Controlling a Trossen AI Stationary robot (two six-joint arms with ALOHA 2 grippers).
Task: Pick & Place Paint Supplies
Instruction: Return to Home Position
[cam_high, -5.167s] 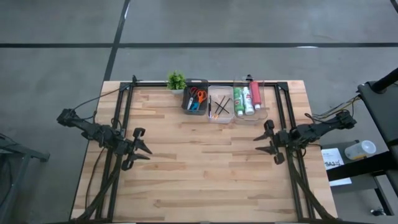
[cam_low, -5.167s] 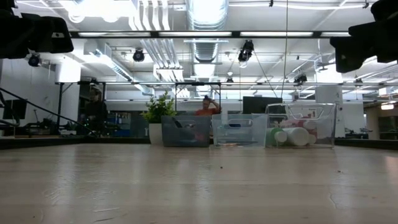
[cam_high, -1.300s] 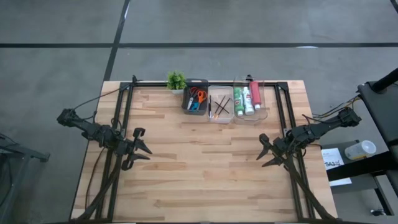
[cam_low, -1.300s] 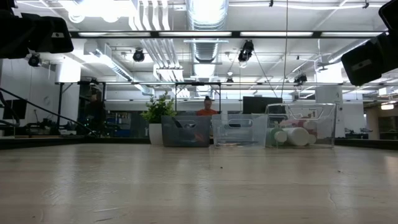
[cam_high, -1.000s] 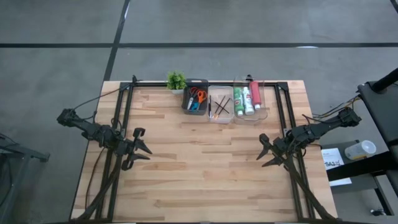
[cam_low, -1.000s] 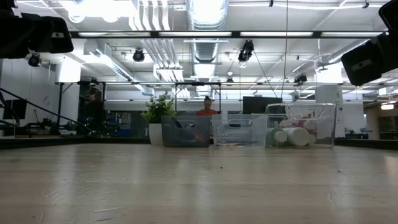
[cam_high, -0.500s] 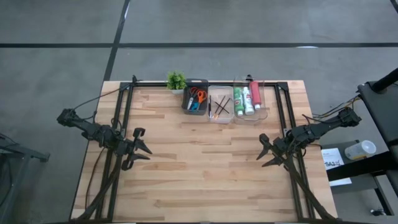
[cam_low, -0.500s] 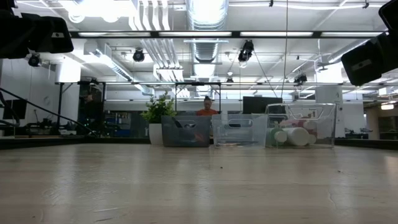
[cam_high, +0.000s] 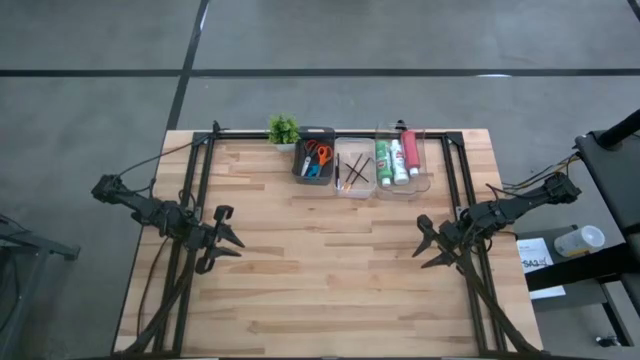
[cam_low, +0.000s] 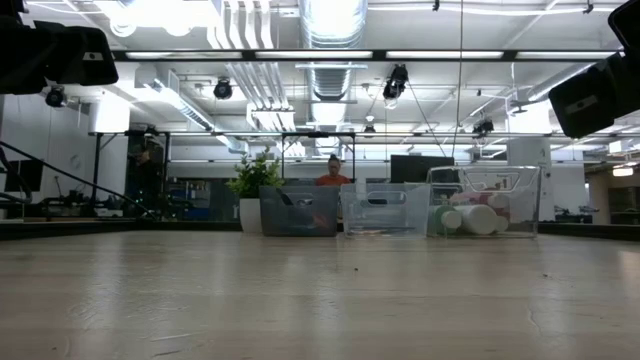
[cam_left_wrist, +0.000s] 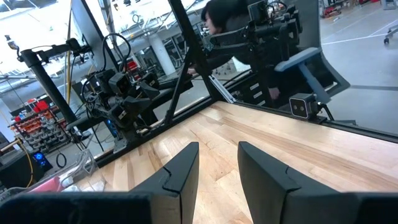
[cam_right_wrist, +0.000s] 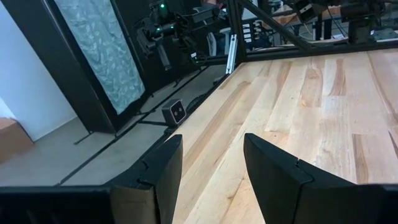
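Evidently sorting's done: scissors (cam_high: 316, 156) in the black bin (cam_high: 299, 166), brushes (cam_high: 352, 172) and paint tubes (cam_high: 397, 160) in clear bins (cam_high: 426, 176) beside it. Left gripper (cam_high: 236, 243) and right gripper (cam_high: 420, 243) look parked well away, empty, fingers (cam_left_wrist: 184, 169) apart.

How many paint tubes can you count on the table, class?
3, side by side in the rightmost clear bin at the table's far edge: green tube, white tube, pinkish-red tube. A smaller one may be hidden among them.

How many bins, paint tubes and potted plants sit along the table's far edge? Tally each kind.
Bins: 3 (black bin, middle clear bin, right clear bin)
Paint tubes: 3 (green tube, white tube, red tube)
Potted plant: 1
Total: 7
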